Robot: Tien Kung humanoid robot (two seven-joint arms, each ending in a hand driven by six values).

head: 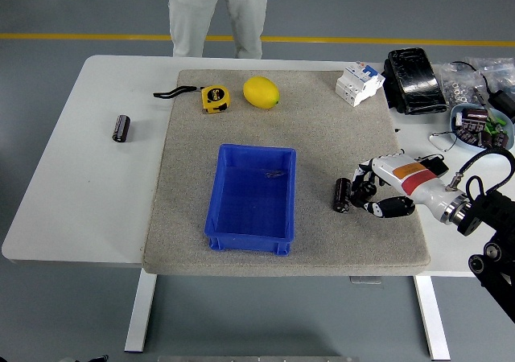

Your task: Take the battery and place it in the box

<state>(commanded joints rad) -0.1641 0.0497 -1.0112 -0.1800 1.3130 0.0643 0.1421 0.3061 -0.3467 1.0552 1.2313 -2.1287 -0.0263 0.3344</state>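
1. The battery (343, 195) is lying on its side on the grey mat (322, 137), right of the blue box (251, 199).
2. The right hand (372, 195) is lying just beside it — fingers curled toward it, closing on nothing.

A yellow tape measure (214, 97) and a lemon (261, 92) lie near the grey mat's (322, 145) 12 o'clock edge. A white circuit breaker (358, 83) sits at 1 o'clock, a black pouch (414, 80) beside it. A person (216, 12) stands at the white table's (72, 193) far side.
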